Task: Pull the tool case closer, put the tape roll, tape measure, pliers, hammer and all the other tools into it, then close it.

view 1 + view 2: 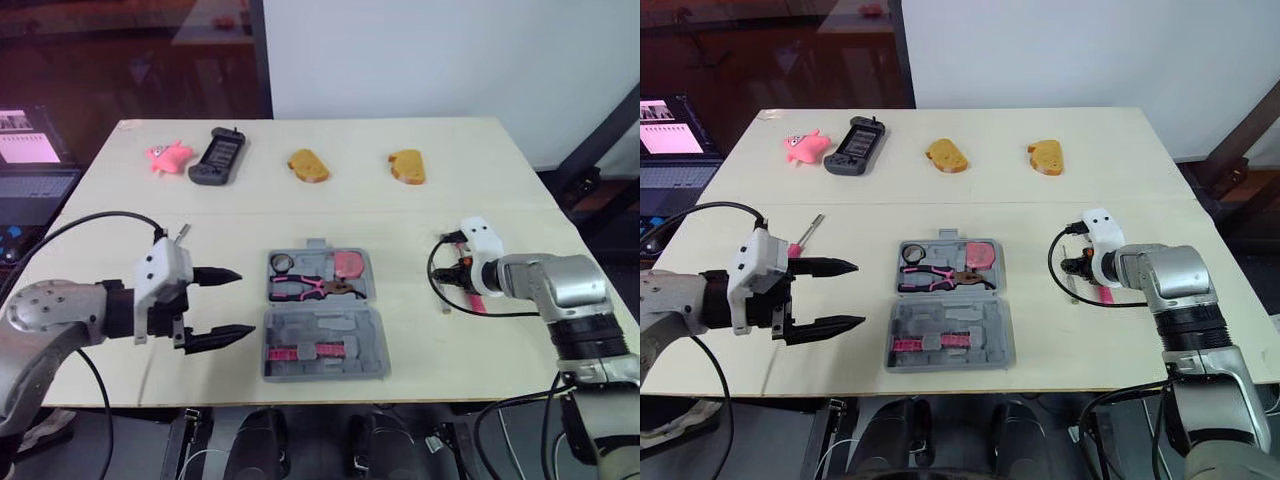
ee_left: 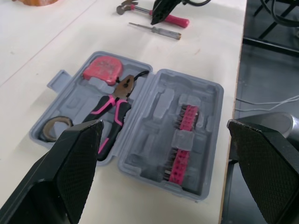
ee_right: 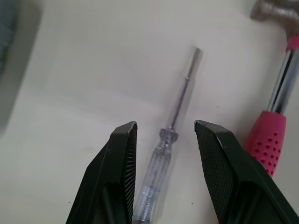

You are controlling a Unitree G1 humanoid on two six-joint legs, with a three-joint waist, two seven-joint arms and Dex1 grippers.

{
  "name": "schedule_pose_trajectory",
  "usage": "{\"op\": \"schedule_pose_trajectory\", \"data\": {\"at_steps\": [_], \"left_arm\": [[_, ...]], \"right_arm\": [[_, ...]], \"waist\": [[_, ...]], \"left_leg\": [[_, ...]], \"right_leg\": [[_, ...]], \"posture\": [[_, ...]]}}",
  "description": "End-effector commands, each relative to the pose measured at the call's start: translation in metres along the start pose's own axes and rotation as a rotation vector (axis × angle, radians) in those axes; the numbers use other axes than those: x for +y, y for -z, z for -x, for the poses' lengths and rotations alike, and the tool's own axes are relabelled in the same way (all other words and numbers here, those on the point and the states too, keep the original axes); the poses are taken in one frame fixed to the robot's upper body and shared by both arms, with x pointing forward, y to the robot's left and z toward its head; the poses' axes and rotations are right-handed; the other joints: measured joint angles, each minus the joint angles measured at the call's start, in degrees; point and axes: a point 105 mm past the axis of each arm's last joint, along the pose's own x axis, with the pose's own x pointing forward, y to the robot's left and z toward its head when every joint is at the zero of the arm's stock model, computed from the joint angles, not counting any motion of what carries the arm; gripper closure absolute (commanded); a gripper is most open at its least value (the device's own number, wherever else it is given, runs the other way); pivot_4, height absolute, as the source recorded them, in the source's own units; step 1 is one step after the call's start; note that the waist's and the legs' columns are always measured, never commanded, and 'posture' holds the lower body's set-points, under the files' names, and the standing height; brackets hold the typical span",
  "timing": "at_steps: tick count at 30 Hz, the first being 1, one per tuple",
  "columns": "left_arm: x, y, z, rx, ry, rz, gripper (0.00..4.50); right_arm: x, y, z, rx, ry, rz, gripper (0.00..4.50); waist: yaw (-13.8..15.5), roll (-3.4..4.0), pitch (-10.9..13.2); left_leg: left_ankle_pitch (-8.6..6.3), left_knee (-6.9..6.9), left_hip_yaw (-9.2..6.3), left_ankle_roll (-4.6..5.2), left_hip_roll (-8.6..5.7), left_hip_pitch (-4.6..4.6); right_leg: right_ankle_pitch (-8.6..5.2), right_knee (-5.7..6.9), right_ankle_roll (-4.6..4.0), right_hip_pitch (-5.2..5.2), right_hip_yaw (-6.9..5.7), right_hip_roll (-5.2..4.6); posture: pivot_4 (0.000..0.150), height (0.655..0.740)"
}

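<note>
While agape, right tool point(image 3: 166, 125) astride screwdriver point(image 3: 160, 151).

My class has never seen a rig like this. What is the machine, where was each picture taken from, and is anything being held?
It is a humanoid robot with two arms, each ending in a black two-fingered tool. Two pictures come from cameras in its head, looking down on a table; the other two come from a camera on each wrist. An open grey tool case on the table holds a tape roll, pliers, a tape measure and pink bits. The left tool hovers open beside it, holding nothing. The right tool, also open, straddles a clear screwdriver lying next to a pink-handled hammer, without gripping it. Along the far edge lie a pink toy, a black handheld device and two bread slices.
</note>
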Motion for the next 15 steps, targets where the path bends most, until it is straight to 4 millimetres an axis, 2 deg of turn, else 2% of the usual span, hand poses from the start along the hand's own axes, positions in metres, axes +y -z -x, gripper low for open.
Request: {"op": "schedule_pose_trajectory", "data": {"at_steps": [1,12,14,15], "left_arm": [[0.001,-0.011,0.005,-0.02,-0.024,-0.044,0.0],[0.001,-0.01,0.001,-0.028,-0.027,-0.045,0.0],[0.001,-0.01,0.0,-0.028,-0.028,-0.044,0.0],[0.001,-0.01,0.0,-0.028,-0.027,-0.044,0.0]], "right_arm": [[-0.004,-0.009,0.002,-0.032,0.018,0.006,2.43],[0.002,0.005,-0.013,0.009,-0.003,-0.02,2.43],[0.004,0.004,-0.016,0.008,-0.009,-0.021,2.96],[0.004,0.005,-0.017,0.01,-0.01,-0.022,3.39]], "waist": [[0.0,0.01,0.0],[-0.1,0.01,0.0],[-0.1,0.01,0.0],[-0.2,0.01,0.0]], "left_leg": [[0.0,0.0,0.0,0.0,0.0,0.0],[0.0,-0.01,0.01,0.0,0.0,-0.01],[0.0,-0.01,0.0,0.0,0.0,0.0],[0.0,0.0,0.0,0.0,0.0,0.0]], "right_leg": [[0.0,0.0,0.0,-0.01,0.0,0.0],[0.0,0.0,0.0,-0.01,0.0,0.0],[0.0,0.0,0.0,-0.01,0.0,0.0],[0.0,0.0,0.0,-0.01,0.0,0.0]], "posture": [[0.15,0.7188],[0.15,0.7188],[0.15,0.7188],[0.15,0.7188]]}}
